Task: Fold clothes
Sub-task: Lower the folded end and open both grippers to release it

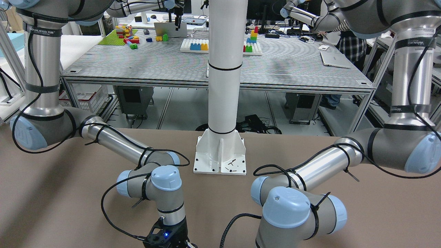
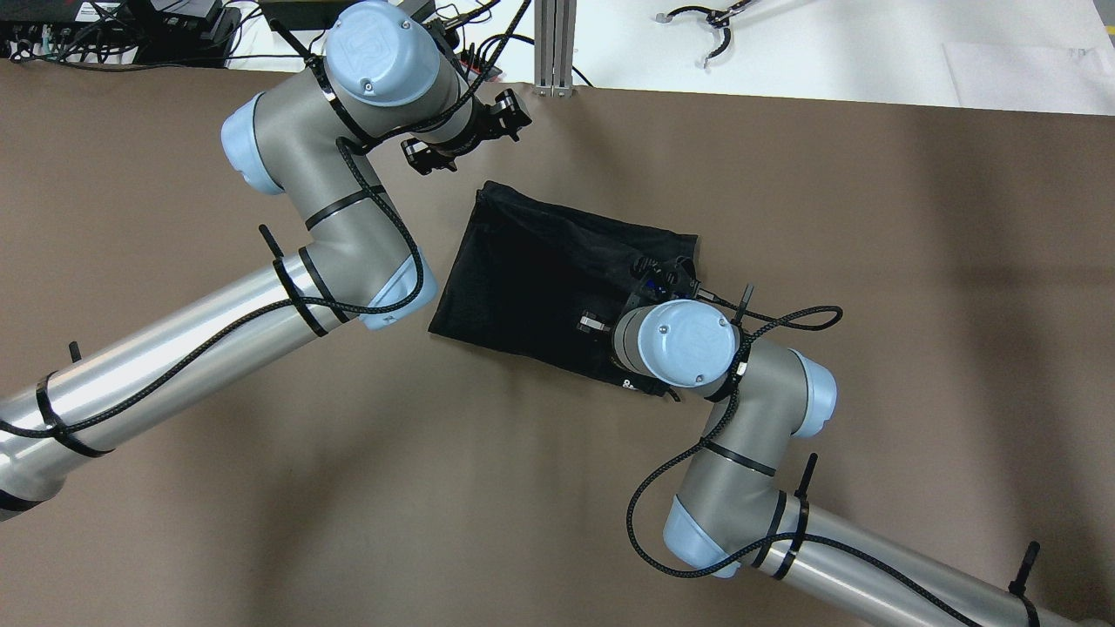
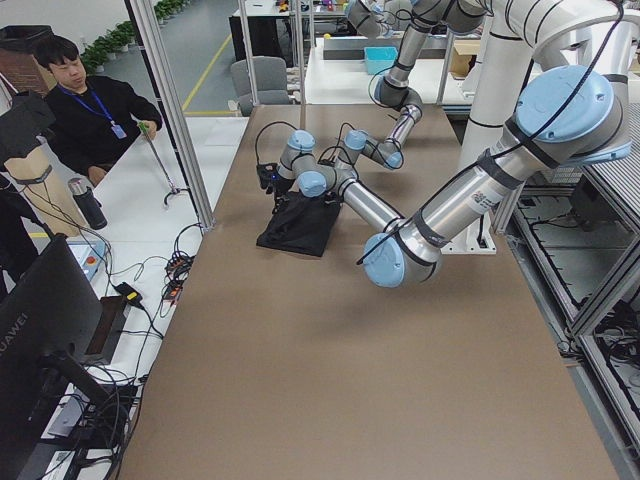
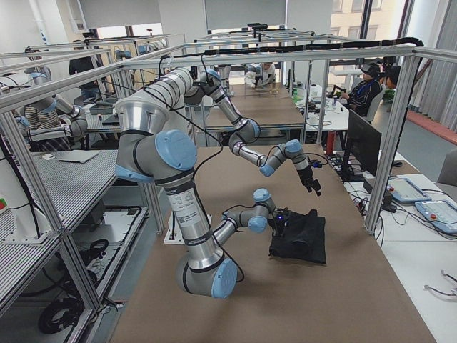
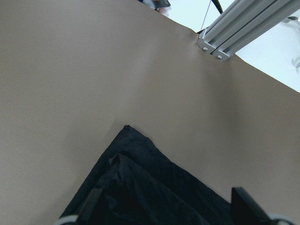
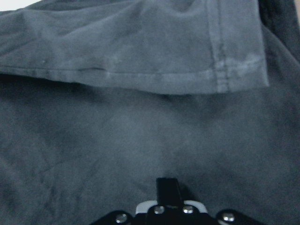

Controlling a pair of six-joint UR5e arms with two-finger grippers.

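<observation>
Brown desk (image 2: 871,348), plain black rectangular fabric piece (image 2: 540,279) mid-desk looking partly folded, right end effector (image 2: 662,279) down on its right edge, seemingly pressed together, left end effector (image 5: 166,206) spread over the far-left corner, so probably another fold next.

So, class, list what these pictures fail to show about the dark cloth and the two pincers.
- Black right pincer: whether open or shut; overhead view, its own wrist covers the jaws.
- Soft black rectangular cloth: its near right corner; overhead view, under the right arm.
- Same cloth: missing in the front-facing view, below its bottom edge.
</observation>
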